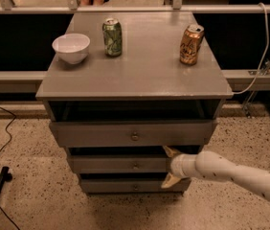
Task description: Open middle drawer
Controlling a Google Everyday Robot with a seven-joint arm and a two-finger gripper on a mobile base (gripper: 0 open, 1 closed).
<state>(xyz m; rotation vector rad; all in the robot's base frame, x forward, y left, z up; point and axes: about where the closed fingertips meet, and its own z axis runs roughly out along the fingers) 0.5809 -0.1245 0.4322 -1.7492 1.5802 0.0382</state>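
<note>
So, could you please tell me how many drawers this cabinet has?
3: the top drawer, pulled out furthest; the middle drawer beneath it; the bottom drawer lowest. The claw is open at the middle drawer's right end.

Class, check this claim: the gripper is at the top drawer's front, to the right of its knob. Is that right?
Not quite. The camera view shows the gripper at the middle drawer front, to the right of its knob.
</note>
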